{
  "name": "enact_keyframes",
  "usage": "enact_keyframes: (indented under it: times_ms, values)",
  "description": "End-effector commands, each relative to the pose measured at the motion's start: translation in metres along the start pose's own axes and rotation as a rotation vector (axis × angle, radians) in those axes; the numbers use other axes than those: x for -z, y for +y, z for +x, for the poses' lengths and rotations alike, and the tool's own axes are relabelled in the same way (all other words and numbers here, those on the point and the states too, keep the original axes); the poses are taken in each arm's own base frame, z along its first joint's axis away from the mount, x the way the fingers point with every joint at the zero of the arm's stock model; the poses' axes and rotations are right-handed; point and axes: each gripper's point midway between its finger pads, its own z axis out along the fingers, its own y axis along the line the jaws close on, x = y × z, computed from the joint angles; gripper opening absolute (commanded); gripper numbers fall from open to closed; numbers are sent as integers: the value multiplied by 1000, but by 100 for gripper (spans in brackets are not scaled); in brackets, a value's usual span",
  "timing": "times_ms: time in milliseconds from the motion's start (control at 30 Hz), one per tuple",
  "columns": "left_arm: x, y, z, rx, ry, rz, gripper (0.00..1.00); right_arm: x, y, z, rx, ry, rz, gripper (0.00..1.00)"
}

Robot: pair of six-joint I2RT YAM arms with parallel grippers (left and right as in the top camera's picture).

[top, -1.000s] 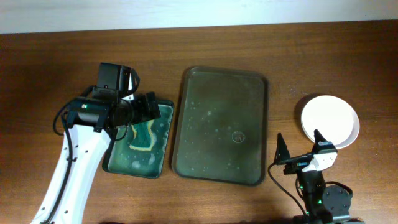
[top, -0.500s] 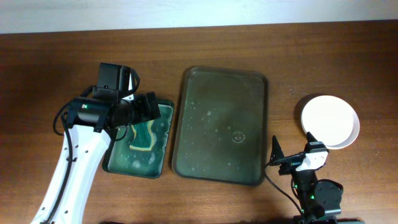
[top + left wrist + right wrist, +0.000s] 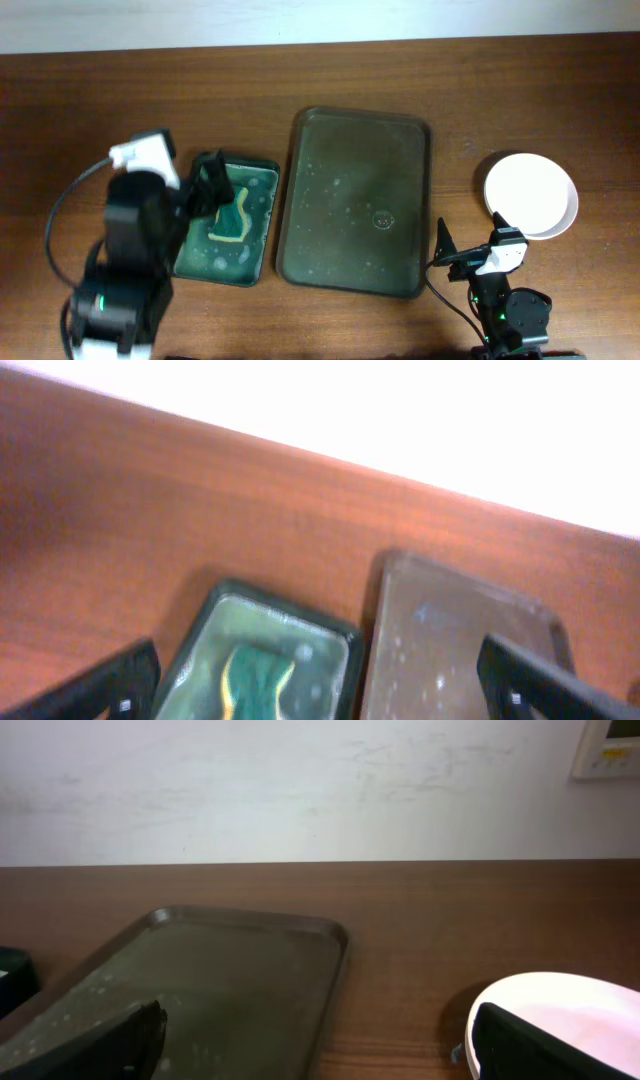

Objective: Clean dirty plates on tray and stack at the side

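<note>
The tray [image 3: 355,200] lies in the middle of the overhead frame, wet and spotted, with no plate on it. The white plates [image 3: 530,195] sit at the right of the frame, well apart from the tray. How many are stacked there I cannot tell. By that, the cleaning looks done, and the step in hand is probably parking both arms.

The left gripper [image 3: 212,182] hangs over the upper left corner of the tub [image 3: 260,215], which sits left of the tray with the sponge [image 3: 232,218] lying in green water. In the left wrist view its jaws stand wide apart with nothing between them. The right gripper [image 3: 468,240] sits low at the lower right, between the tray's corner and the plates, with jaws likewise spread and empty.

To finish well, keep the left gripper high above the tub while swinging it, so it does not catch the rim and slop water onto the table [image 3: 100,90]. Leave the sponge in the tub. The right arm should pull away along the bottom edge, since it is near the plates and a sideways sweep could nudge them.
</note>
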Motion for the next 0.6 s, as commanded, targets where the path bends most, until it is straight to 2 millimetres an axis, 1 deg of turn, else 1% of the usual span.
enact_keyframes:
  times_ms: [0,67,167,300,333,433,500,567]
  values:
    - [9,23,20,-56,-166,-3,99,0,0,3,3,4,-2,98]
    - [18,41,40,-31,-268,-5,99,0,0,3,3,4,-2,98]
    - [25,57,68,-15,-349,-3,99,0,0,3,3,4,-2,98]
    - [30,70,90,1,-457,9,99,0,0,3,3,4,-2,98]
    - [29,72,94,4,-485,14,99,0,0,3,3,4,-2,98]
    - [12,79,109,9,-497,2,100,0,0,3,3,4,-2,98]
    - [3,87,128,2,-415,-34,99,0,0,3,3,4,-2,98]
    - [2,87,129,1,-410,-33,99,0,0,3,3,4,-2,98]
